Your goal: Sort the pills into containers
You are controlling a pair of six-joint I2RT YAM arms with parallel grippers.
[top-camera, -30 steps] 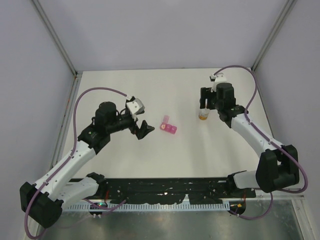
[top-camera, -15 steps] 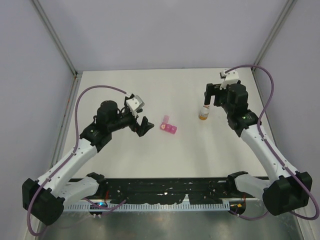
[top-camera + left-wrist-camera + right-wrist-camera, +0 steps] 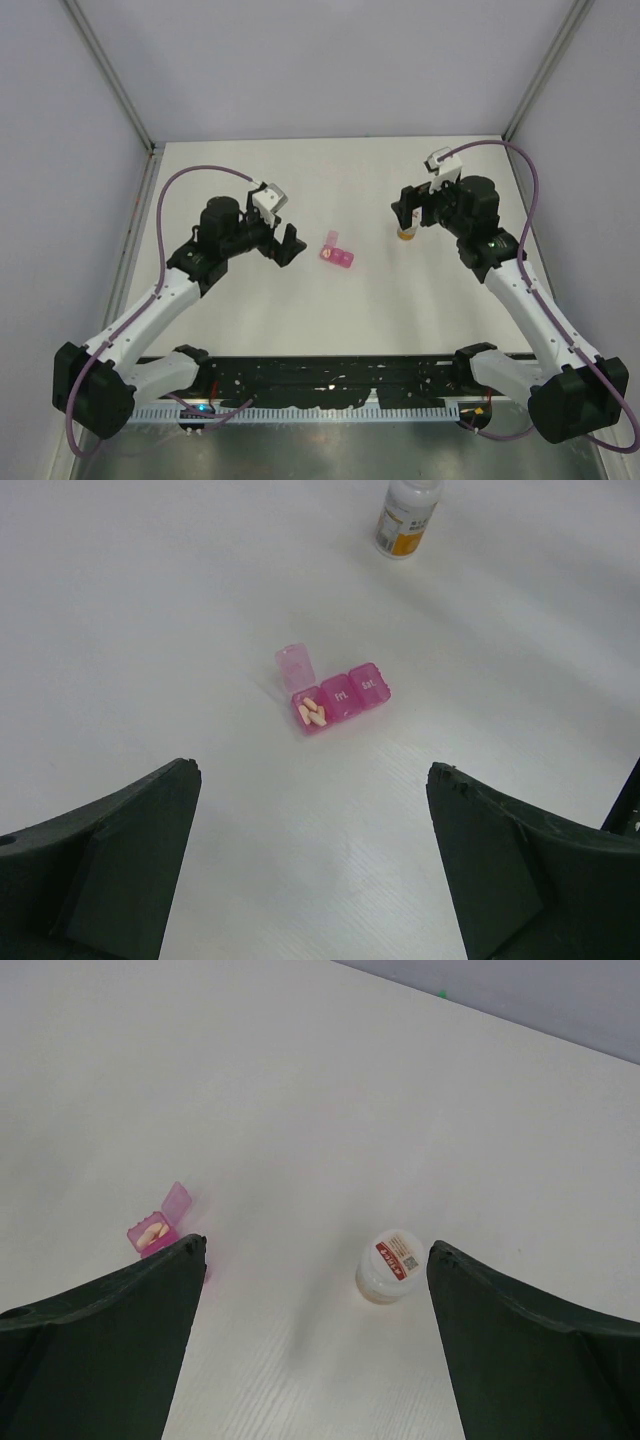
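White table (image 3: 300, 310): pink pill box (image 3: 338, 697) centre, one lid up, pills (image 3: 312, 714) inside; bottle (image 3: 390, 1266) upright nearby. Spread wide, holding nothing: left fingers (image 3: 110, 870), right fingers (image 3: 100, 1345).

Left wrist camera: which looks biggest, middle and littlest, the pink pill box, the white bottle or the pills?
1. pink pill box
2. white bottle, though it stands farther off and the top edge cuts it, so this place is unsure
3. pills, clearly the smallest
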